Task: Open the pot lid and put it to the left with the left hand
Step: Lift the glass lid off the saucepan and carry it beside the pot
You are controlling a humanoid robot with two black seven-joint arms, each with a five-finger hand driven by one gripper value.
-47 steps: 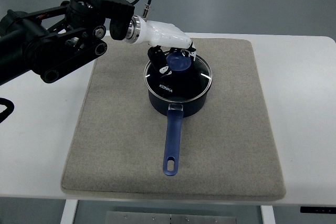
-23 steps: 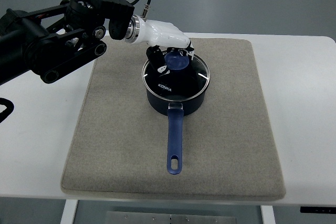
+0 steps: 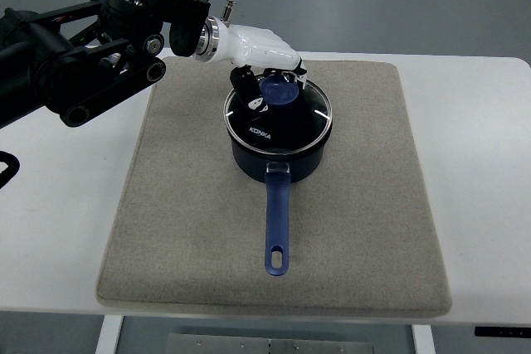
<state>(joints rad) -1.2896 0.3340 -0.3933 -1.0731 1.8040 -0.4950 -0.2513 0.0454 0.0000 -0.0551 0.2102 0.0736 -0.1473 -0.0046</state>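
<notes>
Illumination is bright, even and diffuse, apparently from overhead. The white worktop [image 3: 481, 188] is close to overexposure at 3 o'clock but retains its edges. Shadows are soft and short: a faint one lies beside the pot handle [image 3: 278, 225], and a darker one rings the pot [image 3: 278, 159] base on the grey mat [image 3: 191, 221]. The glass lid [image 3: 278, 122] carries small specular glints near its rim. The black arm [image 3: 75, 72] at 10 o'clock loses detail in shade. Focus is sharp throughout; no motion blur shows. Edge distortion is slight.
</notes>
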